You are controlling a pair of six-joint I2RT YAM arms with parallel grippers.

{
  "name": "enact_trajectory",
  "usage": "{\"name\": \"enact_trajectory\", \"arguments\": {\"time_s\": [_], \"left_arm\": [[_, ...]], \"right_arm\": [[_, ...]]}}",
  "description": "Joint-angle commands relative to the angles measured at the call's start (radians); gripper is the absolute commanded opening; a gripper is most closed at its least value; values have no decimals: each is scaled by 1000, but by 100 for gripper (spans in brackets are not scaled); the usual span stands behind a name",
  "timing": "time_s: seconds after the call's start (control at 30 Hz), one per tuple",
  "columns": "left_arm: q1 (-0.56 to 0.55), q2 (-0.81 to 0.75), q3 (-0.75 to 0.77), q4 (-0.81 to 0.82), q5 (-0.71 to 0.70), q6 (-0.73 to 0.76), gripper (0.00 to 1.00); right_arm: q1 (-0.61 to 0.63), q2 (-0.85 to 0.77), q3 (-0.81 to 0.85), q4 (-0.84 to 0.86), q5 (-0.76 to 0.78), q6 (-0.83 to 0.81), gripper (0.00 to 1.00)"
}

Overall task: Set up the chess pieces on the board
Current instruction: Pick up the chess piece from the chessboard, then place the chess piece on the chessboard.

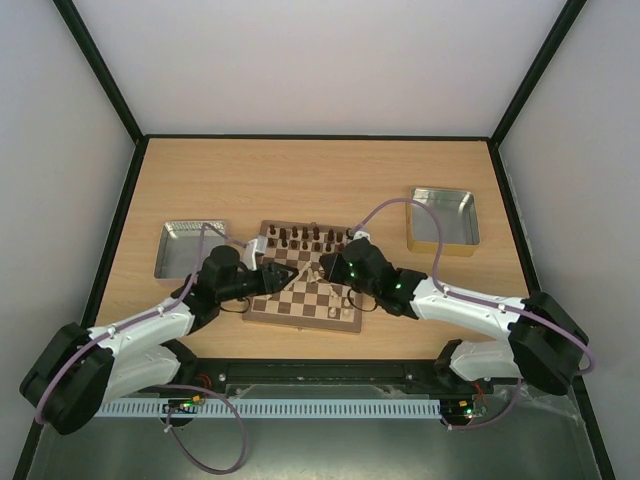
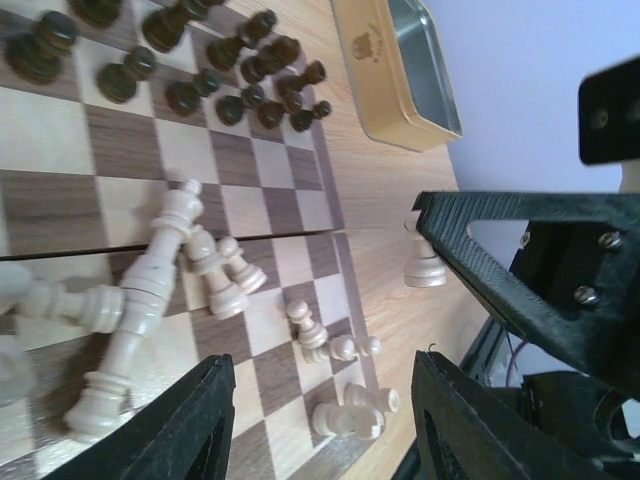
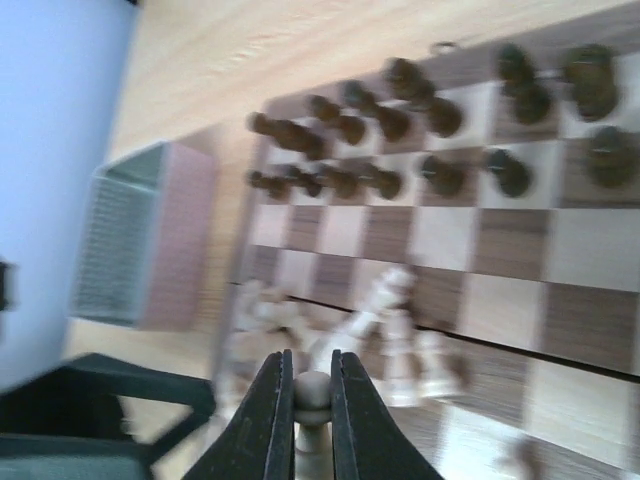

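Over the middle of the board, our right gripper (image 3: 311,378) pinches what looks like a cream pawn (image 3: 312,392). Our left gripper (image 2: 325,370) hangs half-open and empty, nearer the toppled chess pieces (image 2: 150,290), which lie slantwise just beyond it. The dark chessmen (image 2: 250,90) fill the board's far rows.

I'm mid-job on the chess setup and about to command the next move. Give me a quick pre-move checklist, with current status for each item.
1. Right gripper grip: ok, shut on the head of a cream pawn.
2. Left gripper free: ok, open and holding nothing, above the board.
3. Cream pieces upright: not ok, most lie toppled in a heap on the board.
4. Dark chessmen in place: ok, standing along the far rows.
5. Held pawn clear of the surface below: cannot tell.
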Motion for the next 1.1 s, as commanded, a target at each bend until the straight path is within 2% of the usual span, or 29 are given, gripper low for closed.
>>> {"name": "enact_trajectory", "arguments": {"time_s": [0.0,0.13,0.37,0.8,0.93,1.07], "left_arm": [[-35,16,16,104,38,-5,51],[-46,26,8,168,50,-29,52],[-47,40,3,263,76,-45,54],[-47,-49,-26,294,85,17,55],[-47,-72,-15,259,35,35,49],[-47,-56,0,245,20,52,36]], "right_arm": [[-4,-20,-1,217,-128,122,6],[-5,-8,-8,322,-228,202,6],[-4,6,-9,362,-326,229,6],[-4,1,-9,331,-310,211,6],[-5,2,-5,329,-347,194,6],[-5,-8,-1,322,-389,177,6]]}}
